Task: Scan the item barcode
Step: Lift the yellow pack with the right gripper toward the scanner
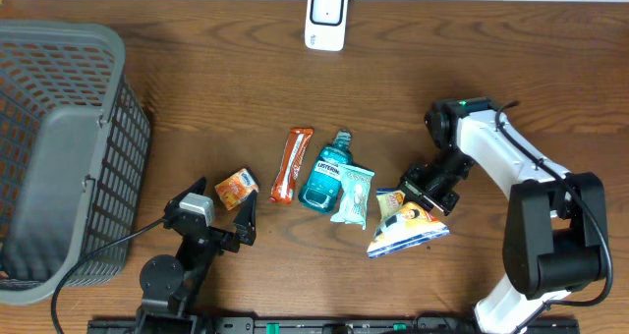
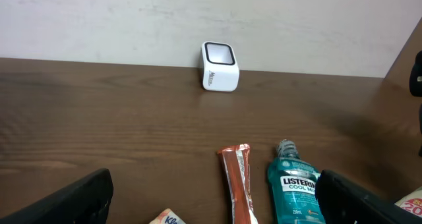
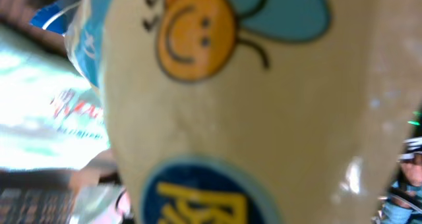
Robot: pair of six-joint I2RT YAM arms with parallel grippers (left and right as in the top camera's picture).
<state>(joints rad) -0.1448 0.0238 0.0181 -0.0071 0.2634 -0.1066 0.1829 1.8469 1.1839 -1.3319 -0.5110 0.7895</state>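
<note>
**Gripping the pouch, with the scanner well beyond it**

Looking from overhead, one grey basket [image 1: 128, 157] sat far out past the left gripper's [image 1: 221, 204] outer side, the largest thing on the wooden table [image 1: 197, 79]. Two arms were counted, a white and black one on the right [image 1: 511, 157] and a black one on the left.

The right gripper [image 1: 415, 194] had its jaws closed tight on the upper edge of one blue and yellow pouch [image 1: 408, 231], which fanned out below the fingers. Only the right wrist view gave the pouch's print: a smiling orange bee and a blue badge with yellow lettering, pressed so close that it filled the frame and hid the fingers.

Beside that gripper, towards the left arm, lay one teal mouthwash bottle [image 1: 324, 177]. Its label could be read from the left wrist and from overhead. One red-orange bar [image 1: 291, 164] lay just beside the bottle.

Two small packets were counted. A pale green one [image 1: 354, 194] touched the bottle and lay just beside the pouch, seen from overhead and the right wrist. An orange one [image 1: 236, 189] lay between the left gripper's fingers [image 2: 72, 201], which stood spread wide and held nothing.

One white scanner [image 1: 325, 17] stood upright at the table's far edge, well apart from both grippers. The left wrist view showed its dark window tilted upward.
</note>
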